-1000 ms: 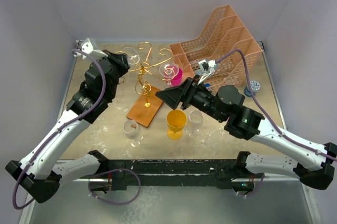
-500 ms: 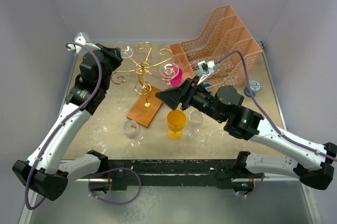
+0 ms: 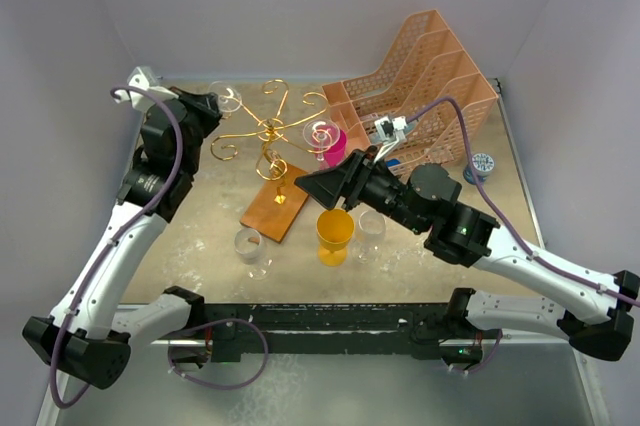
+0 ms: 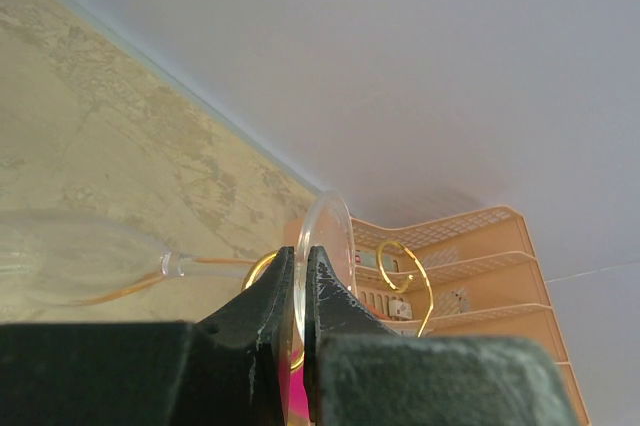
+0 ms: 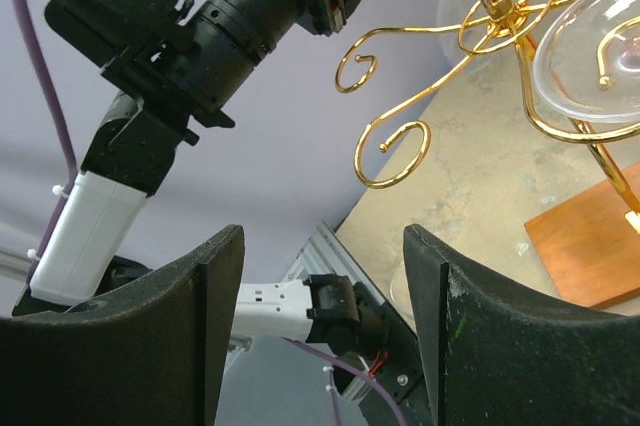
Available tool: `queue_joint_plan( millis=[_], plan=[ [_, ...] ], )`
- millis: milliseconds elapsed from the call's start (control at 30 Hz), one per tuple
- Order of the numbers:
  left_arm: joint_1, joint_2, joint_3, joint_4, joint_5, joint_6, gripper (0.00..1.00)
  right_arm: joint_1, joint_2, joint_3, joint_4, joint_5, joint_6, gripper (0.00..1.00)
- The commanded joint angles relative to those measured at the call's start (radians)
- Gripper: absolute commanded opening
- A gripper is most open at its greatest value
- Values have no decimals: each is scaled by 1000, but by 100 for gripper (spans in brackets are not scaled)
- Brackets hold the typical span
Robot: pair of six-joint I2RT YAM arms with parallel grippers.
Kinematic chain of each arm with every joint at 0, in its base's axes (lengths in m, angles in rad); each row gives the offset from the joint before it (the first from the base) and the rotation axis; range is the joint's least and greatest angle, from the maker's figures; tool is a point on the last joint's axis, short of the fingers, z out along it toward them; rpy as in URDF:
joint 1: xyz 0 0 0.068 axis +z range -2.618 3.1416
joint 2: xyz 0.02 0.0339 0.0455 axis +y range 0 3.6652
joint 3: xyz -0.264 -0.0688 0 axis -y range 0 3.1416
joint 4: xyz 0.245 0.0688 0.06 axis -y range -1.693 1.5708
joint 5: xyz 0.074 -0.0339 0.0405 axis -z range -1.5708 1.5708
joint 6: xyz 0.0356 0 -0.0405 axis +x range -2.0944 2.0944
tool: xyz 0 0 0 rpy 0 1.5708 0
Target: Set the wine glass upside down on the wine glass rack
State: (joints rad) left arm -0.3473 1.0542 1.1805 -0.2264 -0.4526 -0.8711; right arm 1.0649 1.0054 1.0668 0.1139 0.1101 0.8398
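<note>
Leftward and back goes my left arm, carrying the wine glass (image 3: 226, 98) onto the back left scroll of the wine glass rack (image 3: 272, 131).
Above the desk (image 3: 200, 231), beside the rack's base, the right gripper (image 5: 322, 246) waits spread wide, out of the way I think. The left gripper (image 4: 303, 258) pinches the glass's foot, leaving the stem free for a scroll. The stem stands near upright with the bowl below the foot, inverted.

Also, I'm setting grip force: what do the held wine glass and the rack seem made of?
The wine glass in the left gripper looks like clear glass, possibly plastic: the table shows through its bowl. The wine glass rack looks like shiny gold-toned metal wire, with glints on its curls; its flat copper-brown base could be metal or wood.
</note>
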Motion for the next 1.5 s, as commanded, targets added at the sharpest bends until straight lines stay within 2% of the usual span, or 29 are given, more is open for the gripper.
queue_joint_plan(
  millis=[0,767,933,1233,1467],
  plan=[
    [16,-61,6,30,-34,-38,0,2,-8,-11,54,-14,17,67],
    [18,-123,-48,-86,46,-100,0,2,-31,-34,5,34,22,66],
    [18,-124,-45,-130,33,-102,6,2,-39,-39,-5,45,22,66],
    [18,-120,-34,-180,20,-90,10,1,-52,-49,-28,78,24,66],
    [18,-103,6,-230,8,-78,21,3,-63,-51,-69,115,29,66]
  ],
)
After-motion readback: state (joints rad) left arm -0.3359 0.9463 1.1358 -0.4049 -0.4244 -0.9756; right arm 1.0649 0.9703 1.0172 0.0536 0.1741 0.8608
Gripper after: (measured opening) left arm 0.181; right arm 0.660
